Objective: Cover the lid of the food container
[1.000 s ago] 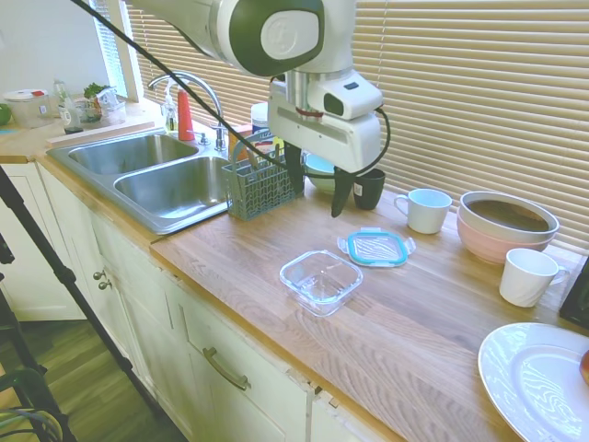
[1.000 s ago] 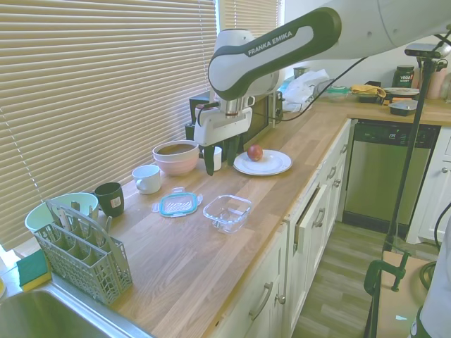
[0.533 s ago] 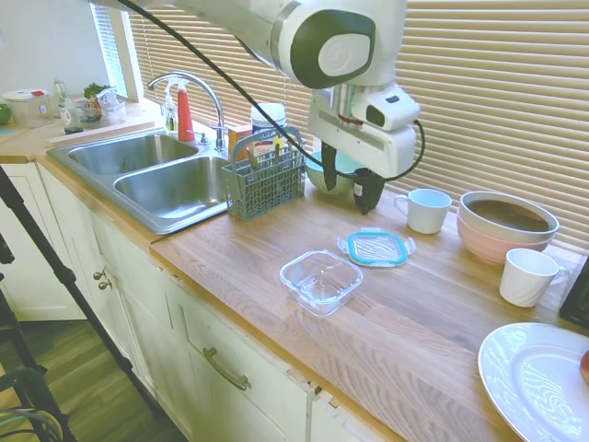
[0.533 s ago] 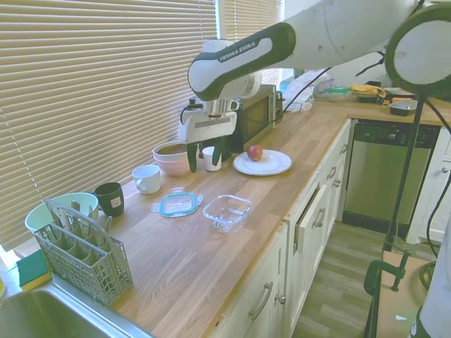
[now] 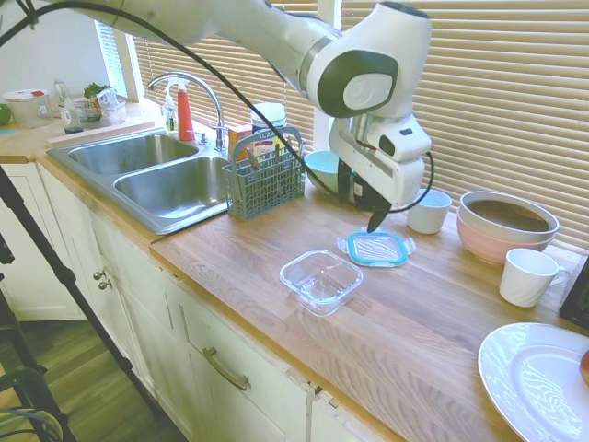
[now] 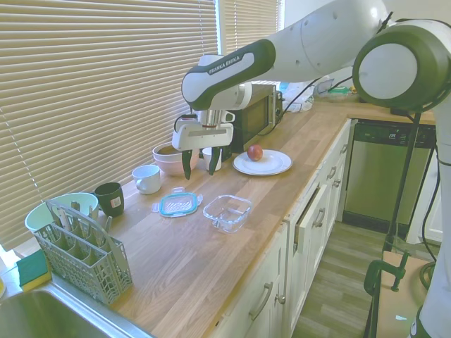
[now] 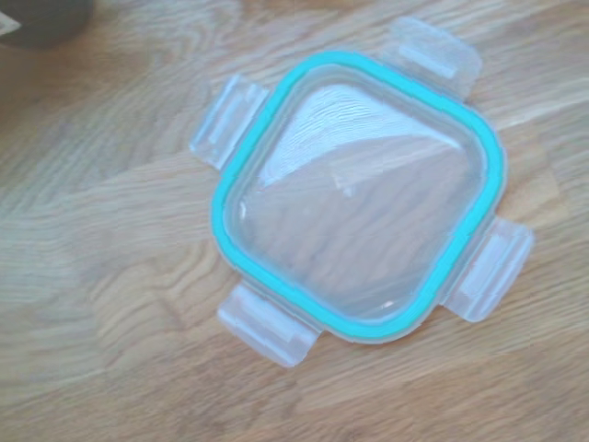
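Clear rounded-square plastic lid with a light blue rim (image 5: pixel 376 248) (image 6: pixel 176 203) (image 7: pixel 359 195) lies flat on the wooden countertop (image 5: pixel 433 322), just beside the empty square clear glass food container (image 5: pixel 320 280) (image 6: pixel 227 212). Above the lid hangs the gripper (image 6: pixel 196 163), fingers (image 6: pixel 186 165) spread apart and empty.

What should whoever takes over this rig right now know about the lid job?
Gripper: jaws open, empty, hanging above the lid.
Lid: flat on the wooden counter, nothing on it, centred in the wrist view.
Food container: open and empty, nearer the counter's front edge, apart from the lid.
Done: arm is over the lid.
Left: descend, grasp the lid, carry it over, set it on the container.
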Robot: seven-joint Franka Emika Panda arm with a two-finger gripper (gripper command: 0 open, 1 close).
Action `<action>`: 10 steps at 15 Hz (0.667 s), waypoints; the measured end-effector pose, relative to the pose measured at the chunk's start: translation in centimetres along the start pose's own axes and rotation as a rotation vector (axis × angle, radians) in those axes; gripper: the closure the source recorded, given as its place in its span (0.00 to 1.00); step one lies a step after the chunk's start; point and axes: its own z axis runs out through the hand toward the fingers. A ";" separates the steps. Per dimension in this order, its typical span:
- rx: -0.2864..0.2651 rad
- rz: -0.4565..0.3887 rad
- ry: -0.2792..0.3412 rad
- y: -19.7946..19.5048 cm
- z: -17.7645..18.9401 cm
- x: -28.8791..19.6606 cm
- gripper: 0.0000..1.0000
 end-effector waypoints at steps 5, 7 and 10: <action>0.005 0.092 -0.019 1.3 1.6 2.4 0.00; 0.006 0.119 -0.025 1.2 2.1 2.7 0.00; -0.003 0.144 -0.036 0.9 3.7 3.2 0.00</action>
